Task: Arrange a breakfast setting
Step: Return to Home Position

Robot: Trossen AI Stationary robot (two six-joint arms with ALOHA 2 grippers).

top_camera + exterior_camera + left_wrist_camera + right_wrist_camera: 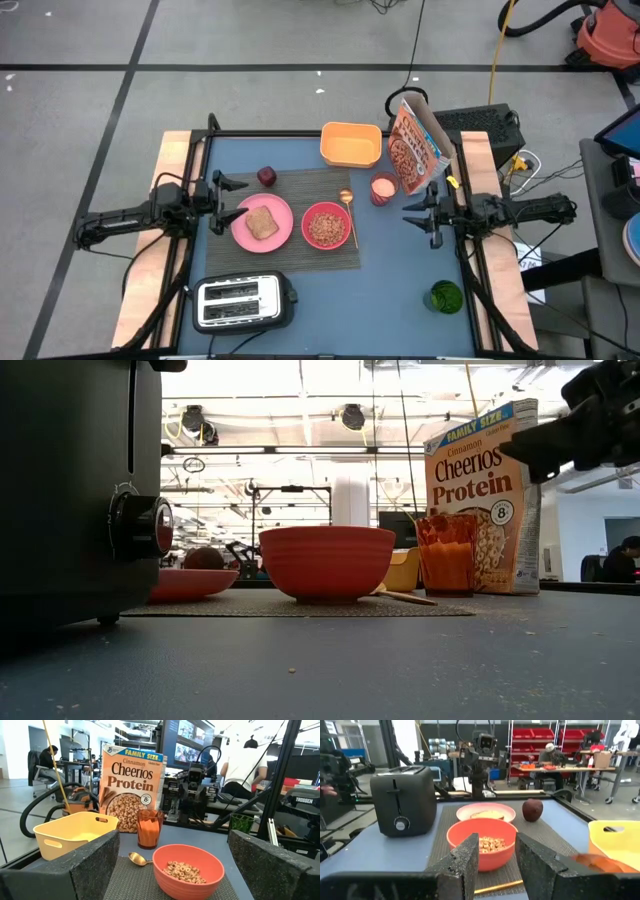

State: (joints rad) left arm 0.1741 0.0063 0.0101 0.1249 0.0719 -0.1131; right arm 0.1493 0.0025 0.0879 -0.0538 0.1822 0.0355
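I watch the pink bowl (pixel 327 563) sitting on the placemat (pixel 300 607) (toaster (pixel 60 490) looming left), cereal box (pixel 480 490) beyond.

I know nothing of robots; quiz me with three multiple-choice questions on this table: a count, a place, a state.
1. How many brown toast slices lie on the flat pink plate? A. one B. two C. three
2. Where is the gold spoon? A. on the plate B. under the toast C. on the grey woven rectangular placemat, right of the pink bowl
3. The bowl is: A. empty B. holding cereal rings C. upside down
Answers: 1 A, a single slice shows; 2 C, it lies beside the bowl; 3 B, rings fill it.
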